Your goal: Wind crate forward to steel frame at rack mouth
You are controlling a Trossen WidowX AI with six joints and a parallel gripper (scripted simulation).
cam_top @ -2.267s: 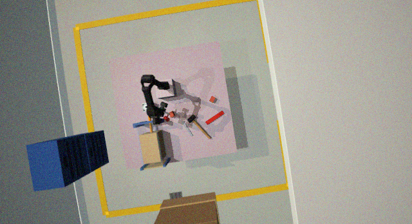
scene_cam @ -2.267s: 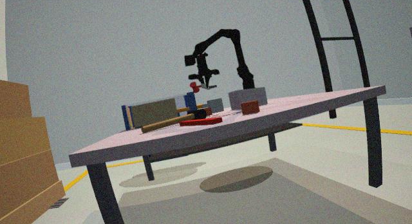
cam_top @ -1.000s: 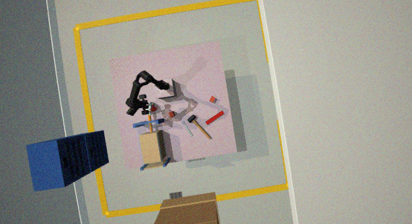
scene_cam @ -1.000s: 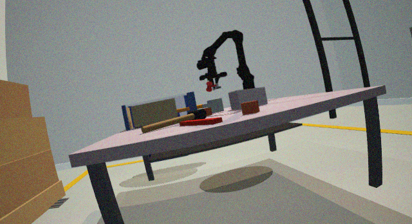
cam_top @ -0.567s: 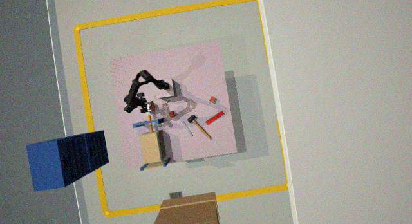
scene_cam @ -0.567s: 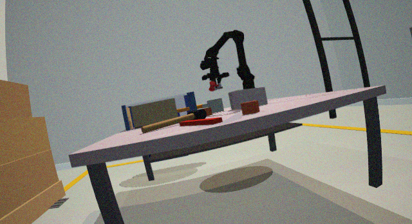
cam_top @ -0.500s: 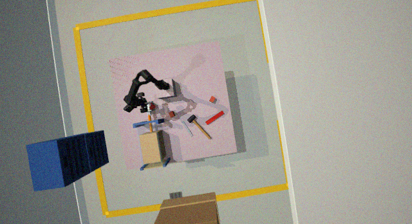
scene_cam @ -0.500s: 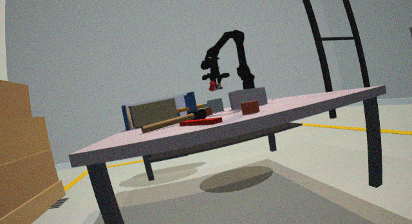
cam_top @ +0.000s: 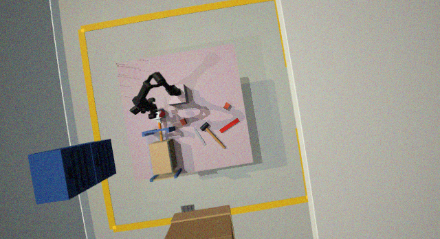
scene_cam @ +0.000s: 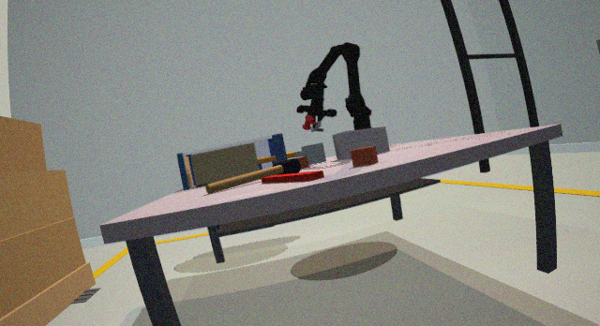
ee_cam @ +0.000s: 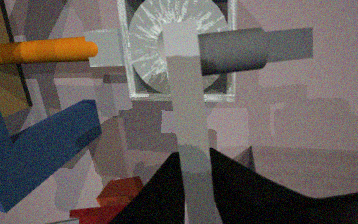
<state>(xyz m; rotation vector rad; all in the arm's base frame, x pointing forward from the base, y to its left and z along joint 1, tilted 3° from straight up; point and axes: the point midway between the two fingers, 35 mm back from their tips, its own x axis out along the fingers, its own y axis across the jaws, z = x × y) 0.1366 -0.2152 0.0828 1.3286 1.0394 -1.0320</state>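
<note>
My gripper (cam_top: 155, 115) (scene_cam: 317, 119) (ee_cam: 192, 158) is shut on the winch handle, a grey bar (ee_cam: 192, 110) with a red knob (cam_top: 161, 113) (scene_cam: 307, 122). A dark cylinder with a paler, squared end sticks out sideways from the bar in the wrist view. The handle is in the air above the winch (scene_cam: 313, 154) (ee_cam: 145, 75); its bar end hides the round hole in the wrist view. An orange strap (cam_top: 161, 135) (ee_cam: 45, 51) runs from the winch to the tan crate (cam_top: 161, 158) (scene_cam: 225, 164). The crate sits flat, with a gap before the blue frame (cam_top: 149, 132) (scene_cam: 281, 147) (ee_cam: 55, 122).
A grey box (cam_top: 178, 97) (scene_cam: 361, 143) stands near the arm base. An orange-red block (cam_top: 183, 121) (ee_cam: 120, 191) lies beside the winch, another block (cam_top: 227, 106) (scene_cam: 364, 156) farther off. A hammer (cam_top: 215, 138) (scene_cam: 244, 177), a red bar (cam_top: 229, 126) (scene_cam: 292, 177) and a thin grey rod (cam_top: 200, 137) lie on the bench.
</note>
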